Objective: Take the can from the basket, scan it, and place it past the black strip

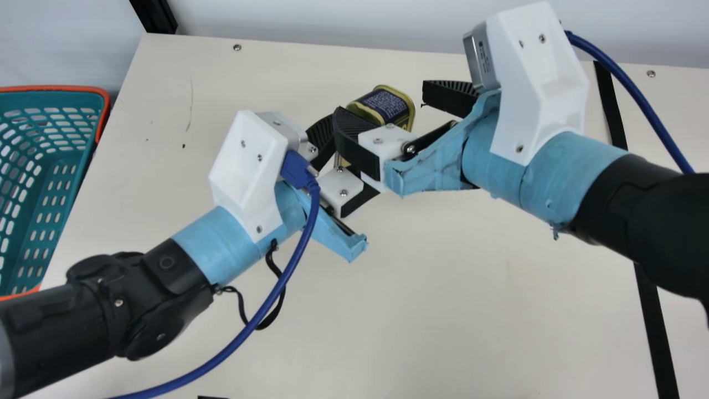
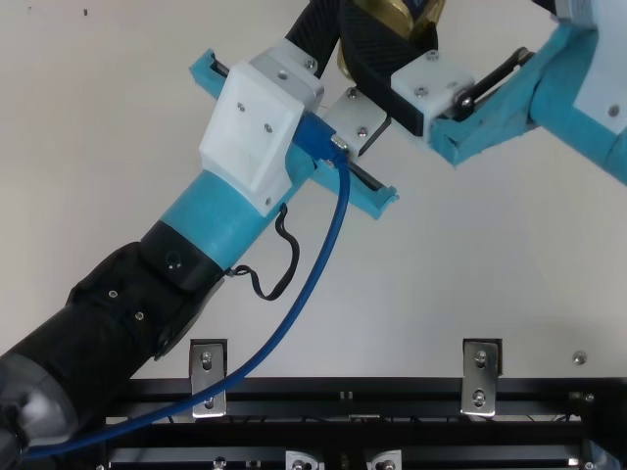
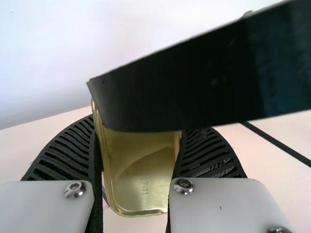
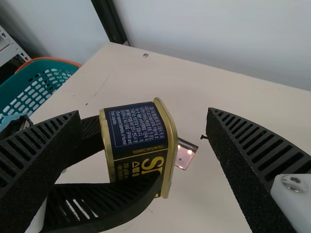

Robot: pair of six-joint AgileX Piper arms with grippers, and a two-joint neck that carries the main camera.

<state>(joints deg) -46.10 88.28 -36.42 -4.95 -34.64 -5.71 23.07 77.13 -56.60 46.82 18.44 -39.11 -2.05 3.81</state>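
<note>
One can (image 4: 137,126): held in my left jaws, gold base (image 3: 141,170) toward that wrist.
Right jaws: wide apart, can just ahead, roughly between.

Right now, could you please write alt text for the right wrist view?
A navy and gold metal can is held by the left gripper, before the open black jaws of the right gripper. Behind stands a perforated teal basket with orange rim.

Open gap beside the can (image 4: 138,128)
</note>
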